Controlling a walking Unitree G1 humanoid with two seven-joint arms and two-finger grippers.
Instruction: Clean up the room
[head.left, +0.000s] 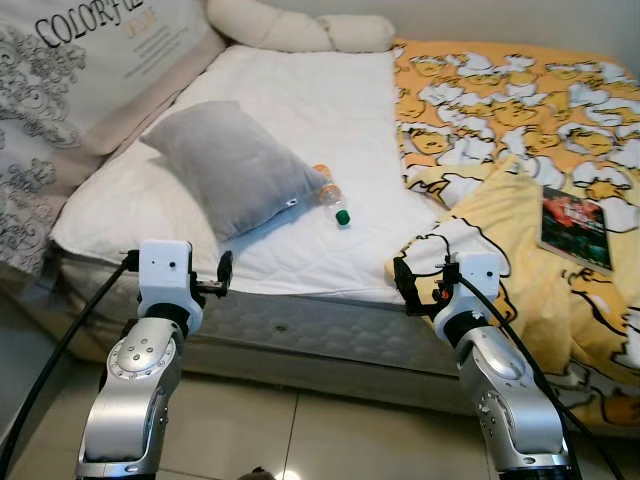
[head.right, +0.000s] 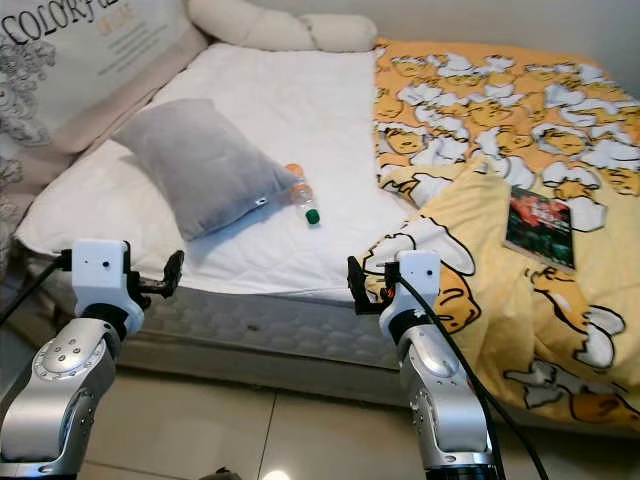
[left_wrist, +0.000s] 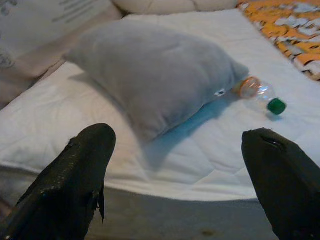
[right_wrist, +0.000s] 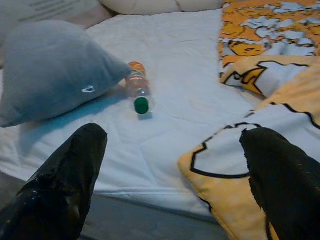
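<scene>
The small clear plastic bottle with a green cap (head.left: 331, 198) has its base tucked behind the grey plush pillow (head.left: 232, 164); the dark-covered book's (head.left: 576, 229) print is unreadable.

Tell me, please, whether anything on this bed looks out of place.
A plastic bottle lies on its side on the white mattress, touching the grey pillow. A book lies on the rumpled yellow blanket.

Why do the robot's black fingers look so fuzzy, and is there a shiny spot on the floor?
In the left wrist view the fingers sit so near the lens that they blur, while the grey pillow and bottle look a bit soft; the right wrist view is alike. In the left eye view, light glares off the floor tiles.
</scene>
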